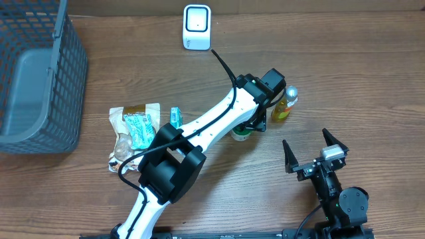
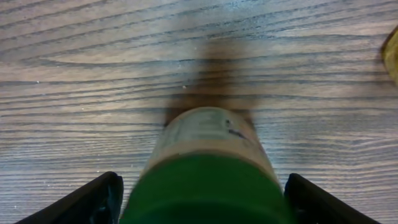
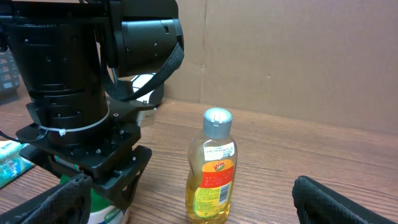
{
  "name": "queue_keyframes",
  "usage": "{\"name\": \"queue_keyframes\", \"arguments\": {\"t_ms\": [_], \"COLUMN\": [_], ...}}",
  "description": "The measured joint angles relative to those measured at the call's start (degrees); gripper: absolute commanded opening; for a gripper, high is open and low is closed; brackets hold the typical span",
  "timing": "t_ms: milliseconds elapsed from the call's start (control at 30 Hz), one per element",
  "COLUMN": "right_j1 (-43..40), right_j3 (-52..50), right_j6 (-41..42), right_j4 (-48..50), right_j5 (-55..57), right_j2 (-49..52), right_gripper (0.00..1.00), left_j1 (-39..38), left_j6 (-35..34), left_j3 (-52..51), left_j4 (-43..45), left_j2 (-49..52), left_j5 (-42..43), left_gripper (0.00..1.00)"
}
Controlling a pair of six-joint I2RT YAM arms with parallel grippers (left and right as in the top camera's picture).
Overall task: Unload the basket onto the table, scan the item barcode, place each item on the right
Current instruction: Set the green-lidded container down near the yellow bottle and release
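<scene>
Left claw: one jaw stands on either side of the green-lidded container. I cannot tell whether the pads press the lid or stand just clear of it.
Right claw: spread wide with nothing between the jaws, parked near my edge of the desk, apart from the goods.
Item: the container stands on the desk under the left claw, right of centre and well apart from the barcode scanner at the far edge.
Risk, tipping: if I lift on an unsure hold, the container may slip out or topple, because the jaws meet it high, at the lid.
Risk, neighbour: a yellow bottle stands upright just beside the left wrist. It is tall and narrow, so a sideways swing of the arm would likely knock it over.
Risk, barcode: the print on the container body is blurred and I see no barcode. It could reach the scanner with the wrong face towards it and fail to read.
Surface: a wood-grain top, flat and smooth, so I judge that a nudged container would slide rather than catch.
Room: a plain cardboard wall stands behind the desk, a grey mesh basket sits at the left, and snack packets lie beside the left arm.
</scene>
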Motion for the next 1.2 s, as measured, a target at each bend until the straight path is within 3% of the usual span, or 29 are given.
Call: {"name": "queue_keyframes", "arguments": {"t_ms": [333, 533, 733, 800, 867, 900, 1200], "right_j1": [0.0, 0.0, 0.0, 0.0, 0.0, 0.0, 0.0], "right_j3": [0.0, 0.0, 0.0, 0.0, 0.0, 0.0, 0.0], "right_j6": [0.0, 0.0, 0.0, 0.0, 0.0, 0.0, 0.0], "right_j4": [0.0, 0.0, 0.0, 0.0, 0.0, 0.0, 0.0], "right_j5": [0.0, 0.0, 0.0, 0.0, 0.0, 0.0, 0.0], "right_j2": [0.0, 0.0, 0.0, 0.0, 0.0, 0.0, 0.0], "right_gripper": [1.0, 1.0, 1.0, 1.0, 1.0, 1.0, 1.0], "left_j1": [0.4, 3.0, 7.2, 8.4, 9.7, 10.3, 11.9], "left_j6": [0.4, 2.7, 5.0, 4.9, 5.4, 5.5, 6.0], "left_j3": [0.9, 10.1, 14.4, 14.3, 14.0, 13.6, 2.6], "left_j4": [-0.3, -4.5, -12.9, -14.8, -16.7, -17.0, -14.3], "left_j2": [0.0, 0.0, -0.2, -0.2, -0.2, -0.2, -0.2], "left_j5": [0.4, 2.6, 3.1, 3.3, 3.4, 3.5, 3.9], "left_gripper": [0.84, 0.85, 0.55, 0.4, 0.18, 0.12, 0.1]}}
